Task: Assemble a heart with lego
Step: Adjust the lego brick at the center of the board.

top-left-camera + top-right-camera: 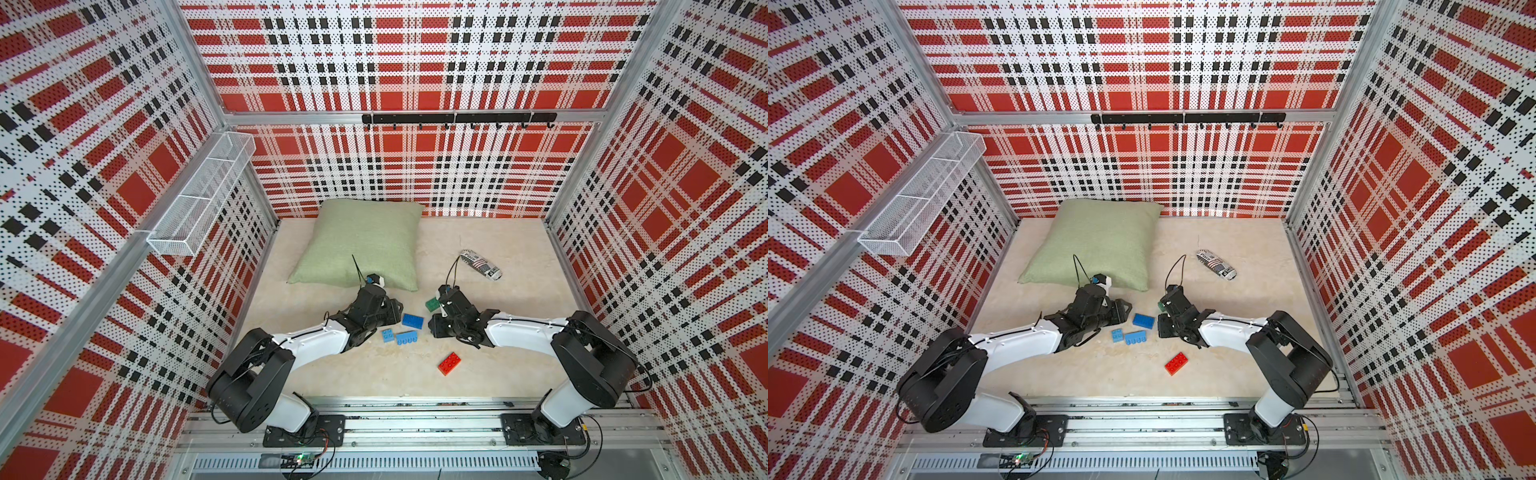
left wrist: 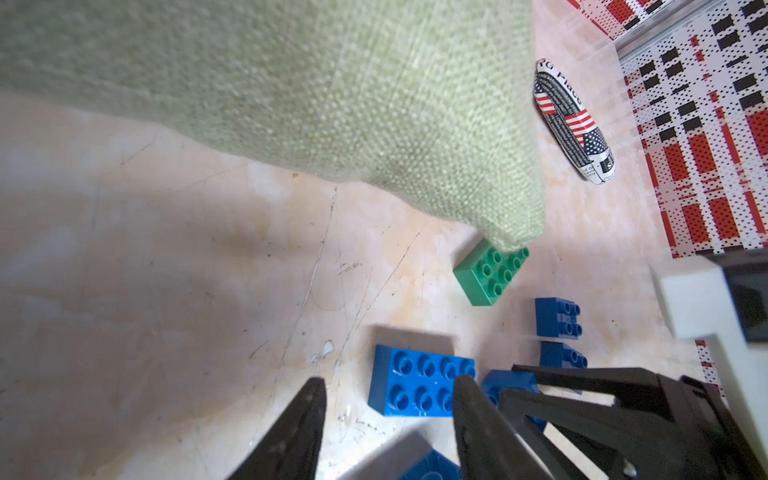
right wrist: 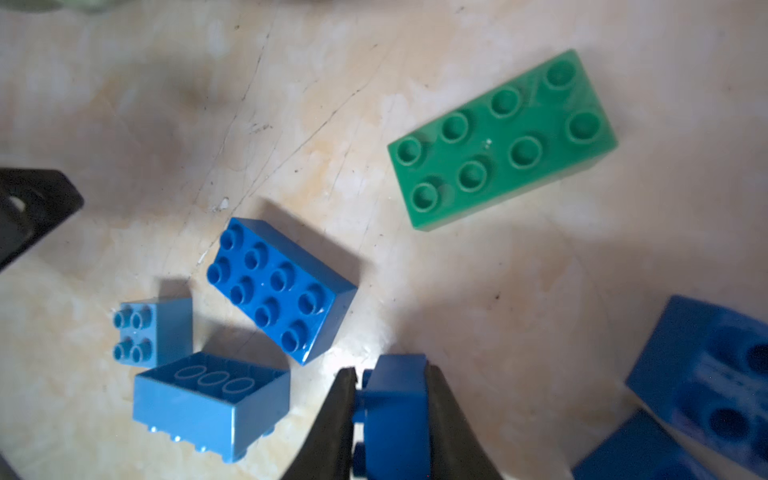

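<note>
The right gripper [image 3: 390,371] is clamped on a dark blue brick [image 3: 395,415]. It holds the brick at the very tips, with the studs turned against one jaw rather than a flat face. The left gripper [image 2: 388,380] stands part open and holds nothing. The big blue brick [image 2: 419,386] lies flat on the table [image 1: 498,353] just past its tips.

Beside that brick are two pale bricks, one studs-up [image 3: 141,332] and one overturned [image 3: 208,399]. The green brick [image 3: 503,141] lies a little further off, near the pillow [image 1: 361,245]. The red brick [image 1: 449,363] lies well apart, toward the arm bases. Other dark bricks [image 3: 706,374] lie by the right gripper; I cannot tell whether they are joined. No heart shows yet, and the lego looks loose.

The grip on the studs is shallow, so pressing the held brick onto another could twist it or pop it out. The two grippers sit close over the same cluster, so either could knock the loose bricks or strike the other. The overturned brick likely needs flipping before anything will seat on it.
</note>
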You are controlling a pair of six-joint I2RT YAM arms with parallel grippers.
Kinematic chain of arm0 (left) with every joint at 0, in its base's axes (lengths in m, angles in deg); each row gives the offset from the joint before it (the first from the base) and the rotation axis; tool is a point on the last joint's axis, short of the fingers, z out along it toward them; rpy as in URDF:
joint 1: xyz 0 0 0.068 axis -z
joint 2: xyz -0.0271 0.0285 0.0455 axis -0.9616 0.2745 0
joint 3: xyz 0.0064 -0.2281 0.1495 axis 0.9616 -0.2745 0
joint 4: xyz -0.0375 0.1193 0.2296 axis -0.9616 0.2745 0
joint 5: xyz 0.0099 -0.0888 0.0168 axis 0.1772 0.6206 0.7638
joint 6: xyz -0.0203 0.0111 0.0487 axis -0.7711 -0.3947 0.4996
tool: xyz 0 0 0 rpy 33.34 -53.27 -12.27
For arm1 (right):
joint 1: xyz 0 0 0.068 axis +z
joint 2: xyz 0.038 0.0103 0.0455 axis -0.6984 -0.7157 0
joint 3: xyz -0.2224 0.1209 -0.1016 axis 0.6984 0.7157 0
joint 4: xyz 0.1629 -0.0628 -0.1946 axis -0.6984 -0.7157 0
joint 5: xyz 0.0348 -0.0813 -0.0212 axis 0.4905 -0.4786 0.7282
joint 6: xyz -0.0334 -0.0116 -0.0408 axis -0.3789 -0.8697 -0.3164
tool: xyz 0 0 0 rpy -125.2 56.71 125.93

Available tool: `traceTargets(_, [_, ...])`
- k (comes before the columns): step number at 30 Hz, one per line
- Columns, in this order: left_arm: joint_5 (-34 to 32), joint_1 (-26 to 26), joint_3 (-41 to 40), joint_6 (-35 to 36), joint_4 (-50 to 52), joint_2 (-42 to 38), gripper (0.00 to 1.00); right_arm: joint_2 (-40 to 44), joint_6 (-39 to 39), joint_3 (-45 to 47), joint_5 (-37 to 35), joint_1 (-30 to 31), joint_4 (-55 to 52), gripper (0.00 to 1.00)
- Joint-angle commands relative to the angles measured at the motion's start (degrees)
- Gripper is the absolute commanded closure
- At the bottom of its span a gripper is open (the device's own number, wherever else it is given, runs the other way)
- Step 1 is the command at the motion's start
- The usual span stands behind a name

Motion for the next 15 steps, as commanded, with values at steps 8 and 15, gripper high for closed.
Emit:
traceTargets(8, [-0.2,-0.3,-1.7,-1.0,-1.7,-2.2,0.45,-3.8,18.9,7.4,8.0,-2.6,22.4,0.72])
traceTargets(15, [-1.1,-0.4,-1.4,-0.1,-0.8,-2.8,0.44,-0.8,18.7,8.9,4.3,-3.5,17.5,0.58])
